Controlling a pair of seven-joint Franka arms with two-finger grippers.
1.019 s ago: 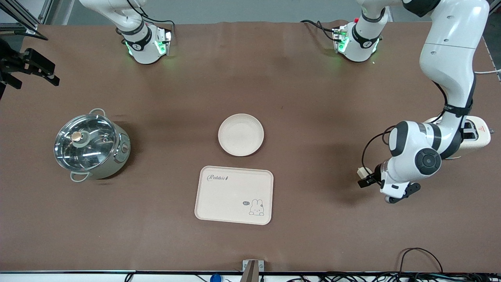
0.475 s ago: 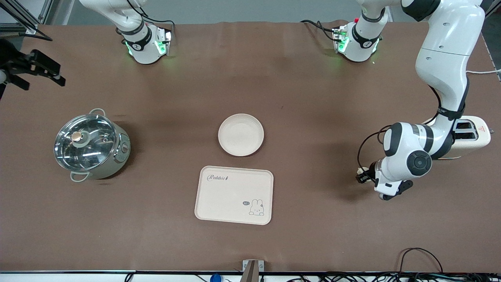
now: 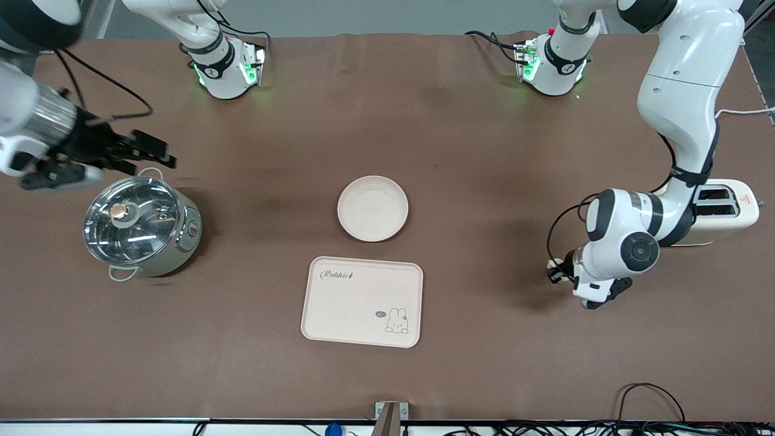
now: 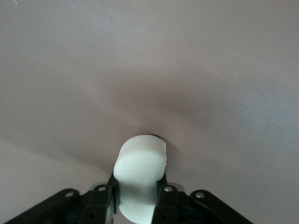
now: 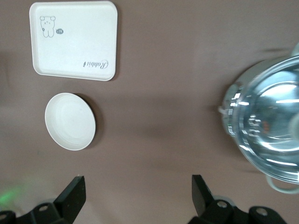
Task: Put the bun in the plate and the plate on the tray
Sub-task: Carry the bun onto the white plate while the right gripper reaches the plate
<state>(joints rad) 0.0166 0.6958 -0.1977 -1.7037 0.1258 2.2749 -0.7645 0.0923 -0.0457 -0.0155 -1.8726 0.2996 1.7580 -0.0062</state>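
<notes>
We grip the bun [image 4: 140,179] in our left gripper [image 3: 556,270] over bare counter [image 3: 484,151]; our right gripper [image 3: 142,151] hangs fingers wide beside the pot [image 3: 140,227]

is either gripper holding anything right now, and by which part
The left gripper holds the bun, pinched across its sides. The right gripper is open and holds nothing.

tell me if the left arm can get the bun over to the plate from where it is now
Probably yes. The left gripper holds the bun above bare table toward its own end, and nothing stands between it and the empty plate.
</notes>
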